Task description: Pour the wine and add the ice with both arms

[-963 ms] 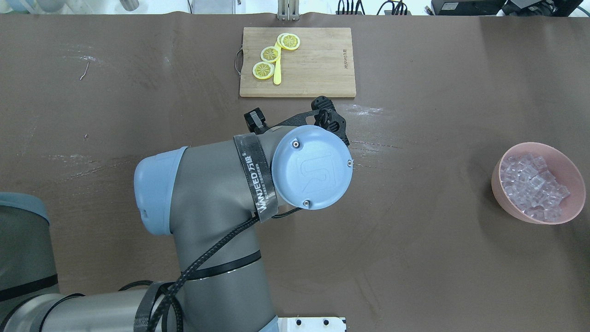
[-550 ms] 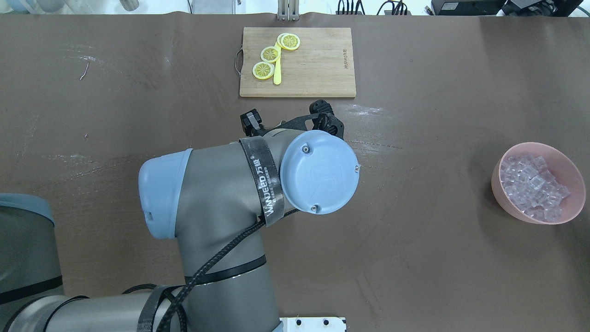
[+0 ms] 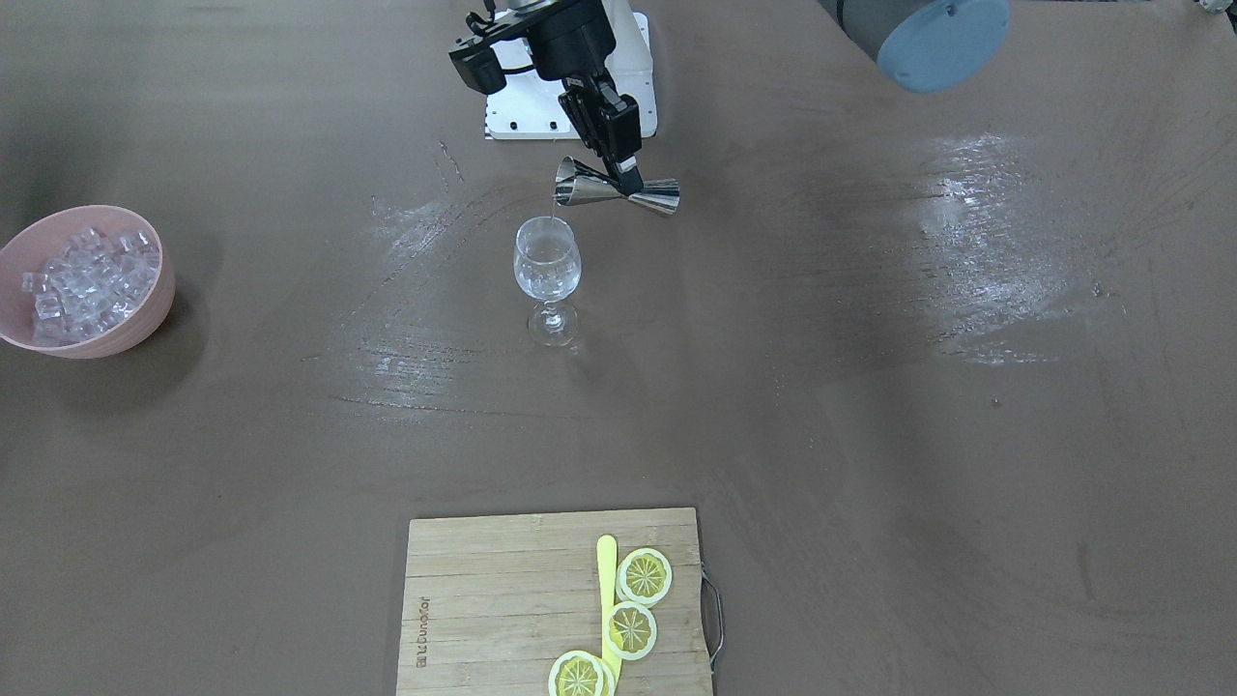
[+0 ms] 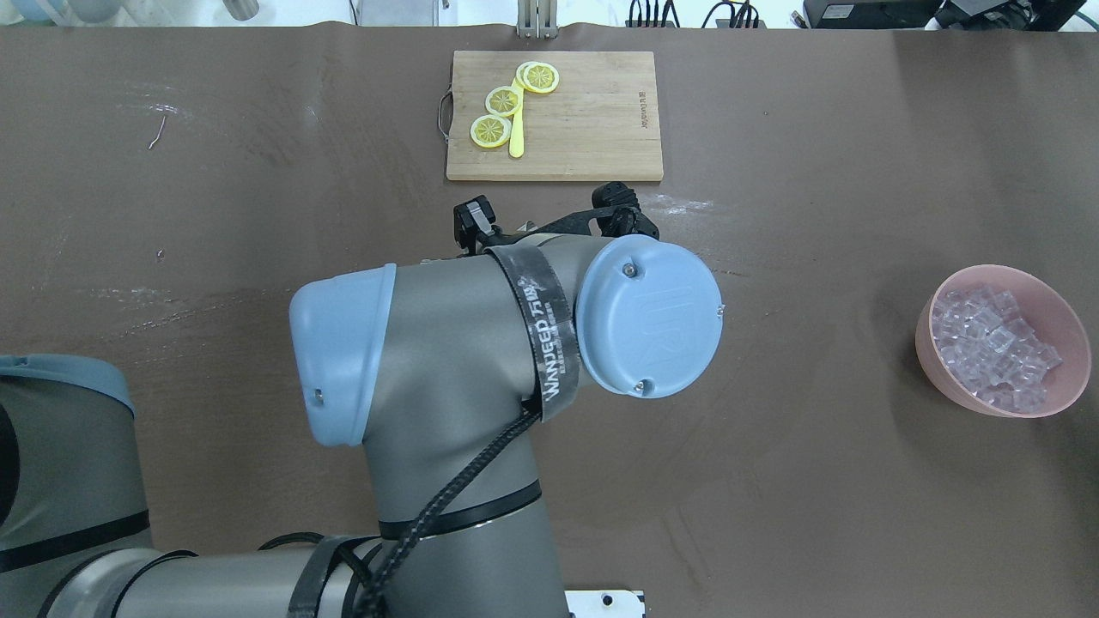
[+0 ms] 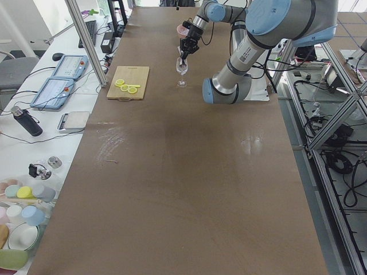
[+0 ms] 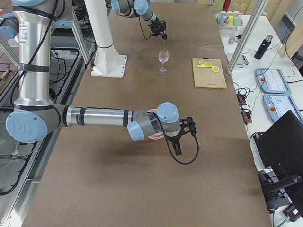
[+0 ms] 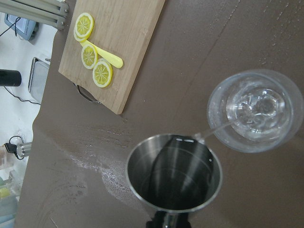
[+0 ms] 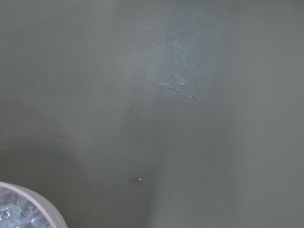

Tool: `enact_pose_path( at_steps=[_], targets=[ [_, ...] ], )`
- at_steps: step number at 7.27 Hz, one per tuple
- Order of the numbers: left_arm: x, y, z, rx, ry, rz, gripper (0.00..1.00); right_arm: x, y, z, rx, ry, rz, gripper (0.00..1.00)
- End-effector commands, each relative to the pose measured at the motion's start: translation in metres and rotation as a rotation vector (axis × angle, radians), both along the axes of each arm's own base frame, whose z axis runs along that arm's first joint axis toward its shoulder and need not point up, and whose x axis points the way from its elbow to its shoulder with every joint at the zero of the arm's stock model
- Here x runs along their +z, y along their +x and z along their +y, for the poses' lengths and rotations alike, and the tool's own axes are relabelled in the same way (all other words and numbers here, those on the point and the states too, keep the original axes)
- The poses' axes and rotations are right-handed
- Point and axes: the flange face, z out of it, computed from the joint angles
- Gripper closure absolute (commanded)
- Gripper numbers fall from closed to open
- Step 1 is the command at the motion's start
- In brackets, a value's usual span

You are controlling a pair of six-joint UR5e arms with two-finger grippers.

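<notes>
My left gripper (image 3: 624, 180) is shut on the waist of a steel jigger (image 3: 578, 188) and holds it tipped on its side above the wine glass (image 3: 548, 274). A thin clear stream runs from the jigger's rim into the glass, which stands upright and holds some clear liquid. The left wrist view shows the jigger's mouth (image 7: 174, 173) beside the glass (image 7: 256, 110). The ice (image 4: 992, 339) fills a pink bowl (image 4: 996, 269) at the table's right. My right gripper (image 6: 178, 147) hangs near the bowl; I cannot tell if it is open or shut.
A wooden cutting board (image 4: 592, 120) with three lemon slices (image 4: 503, 100) and a yellow stick lies at the far edge beyond the glass. My left arm's elbow and wrist (image 4: 648, 318) hide the glass in the overhead view. The pink bowl's rim (image 8: 33, 202) shows in the right wrist view.
My left arm's wrist and forearm have swung to the right in the overhead view, but the gripper has stayed almost in place.
</notes>
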Motion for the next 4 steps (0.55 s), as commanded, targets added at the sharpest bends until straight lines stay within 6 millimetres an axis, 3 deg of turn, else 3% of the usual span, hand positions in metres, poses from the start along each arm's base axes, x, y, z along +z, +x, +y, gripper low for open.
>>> enact_pose_path(
  at_steps=[1,4],
  targets=[
    [-0.0124,0.0124,-0.0046,0.0,-0.008,-0.026,1.0,0.0011,0.0,0.0001,0.0,-0.002,0.0,0.0],
    [-0.0151,0.0189,-0.0071,-0.002,-0.018,-0.054,1.0,0.0019,-0.0002,-0.0011,-0.001,-0.004,-0.001,0.0]
  ],
)
